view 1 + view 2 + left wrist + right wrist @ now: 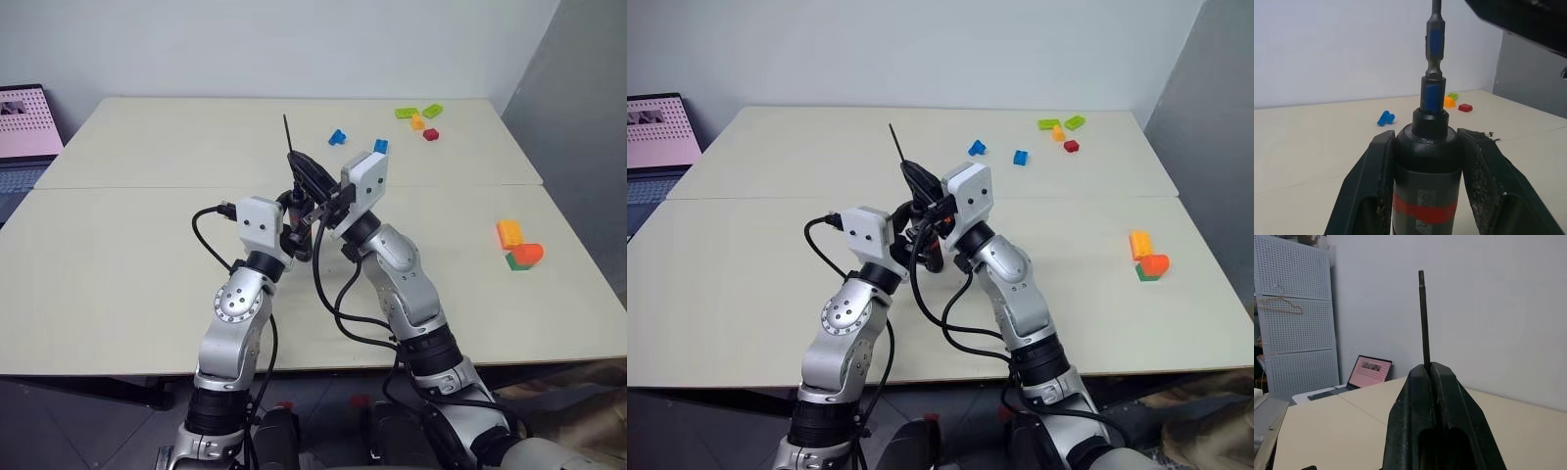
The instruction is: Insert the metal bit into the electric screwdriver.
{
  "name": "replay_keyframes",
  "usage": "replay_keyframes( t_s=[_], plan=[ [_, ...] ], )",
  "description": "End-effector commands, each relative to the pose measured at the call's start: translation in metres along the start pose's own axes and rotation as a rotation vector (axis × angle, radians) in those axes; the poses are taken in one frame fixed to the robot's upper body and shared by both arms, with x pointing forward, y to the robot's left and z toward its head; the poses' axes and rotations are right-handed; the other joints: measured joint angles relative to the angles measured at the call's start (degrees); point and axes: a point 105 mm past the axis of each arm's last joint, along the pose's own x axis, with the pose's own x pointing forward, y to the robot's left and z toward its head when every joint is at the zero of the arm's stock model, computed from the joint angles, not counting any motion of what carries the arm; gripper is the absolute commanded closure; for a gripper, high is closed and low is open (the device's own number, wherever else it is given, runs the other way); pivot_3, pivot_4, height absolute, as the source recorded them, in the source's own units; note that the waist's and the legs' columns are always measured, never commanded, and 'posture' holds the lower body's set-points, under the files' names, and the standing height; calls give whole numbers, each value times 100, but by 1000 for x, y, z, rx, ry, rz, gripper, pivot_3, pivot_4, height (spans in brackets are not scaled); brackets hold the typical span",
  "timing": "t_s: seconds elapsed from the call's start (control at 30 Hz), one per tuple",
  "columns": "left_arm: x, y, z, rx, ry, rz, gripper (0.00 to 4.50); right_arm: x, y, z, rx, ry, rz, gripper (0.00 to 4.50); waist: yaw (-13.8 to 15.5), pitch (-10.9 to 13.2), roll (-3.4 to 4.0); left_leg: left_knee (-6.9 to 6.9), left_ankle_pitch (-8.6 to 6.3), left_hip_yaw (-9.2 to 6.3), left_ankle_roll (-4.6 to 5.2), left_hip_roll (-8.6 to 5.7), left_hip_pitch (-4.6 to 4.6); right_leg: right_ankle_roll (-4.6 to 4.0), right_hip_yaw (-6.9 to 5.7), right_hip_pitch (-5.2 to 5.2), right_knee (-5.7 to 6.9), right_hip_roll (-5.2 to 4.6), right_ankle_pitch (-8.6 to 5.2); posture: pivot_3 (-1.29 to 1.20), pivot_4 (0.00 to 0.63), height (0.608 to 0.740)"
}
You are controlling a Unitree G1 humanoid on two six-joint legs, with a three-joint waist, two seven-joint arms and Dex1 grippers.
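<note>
Two end effectors meet above the counter (118, 294): left end effector (1425, 161) clamps the rigid electric screwdriver (1425, 186) mid-body, right end effector (1431, 374) pinches the thin, slippery metal bit (1423, 318) seated in its tip.

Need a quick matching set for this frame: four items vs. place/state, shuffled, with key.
Items:
1. electric screwdriver
2. metal bit
3. laptop
4. orange and green bricks

Place/state:
A. clamped in the right gripper, rod sticking up past the fingertips
B. on the table's right side
C. clamped in the left gripper
D. open, pink screen

Pairs: 1-C, 2-A, 3-D, 4-B
</note>
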Motion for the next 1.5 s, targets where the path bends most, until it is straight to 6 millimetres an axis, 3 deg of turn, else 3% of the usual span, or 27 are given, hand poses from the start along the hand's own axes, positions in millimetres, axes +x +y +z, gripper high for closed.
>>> replay_keyframes(
  t_s=[0.03,0.43,1.03,1.2,1.5],
  plan=[
    [-2,0,6,11,-23,4,2882,-2,9,-3,-14,36,40,4500,0,0,0,0,0,0,0,0,0,0,0,0,0,0,0,0,150,740],
    [-2,0,5,10,-19,6,2882,-9,13,-13,3,96,58,4500,0,0,0,2,0,-1,0,0,4,-3,1,3,0,-1,-2,0,150,740],
    [-1,0,3,11,-13,-5,2882,-11,14,0,-21,129,119,4500,3,0,0,2,0,-2,0,0,4,-4,-1,3,0,-1,-2,0,150,740],
    [-1,-1,3,9,-13,-6,2882,-9,5,10,-21,102,87,3601,0,0,0,1,0,-1,0,0,3,-4,0,2,-1,-2,-2,0,150,740],
    [-1,-1,2,7,-11,-6,2882,-7,-6,24,-2,46,46,1421,0,0,0,-8,0,0,0,0,0,-3,-1,-1,-9,-1,-2,0,150,740]
  ],
)
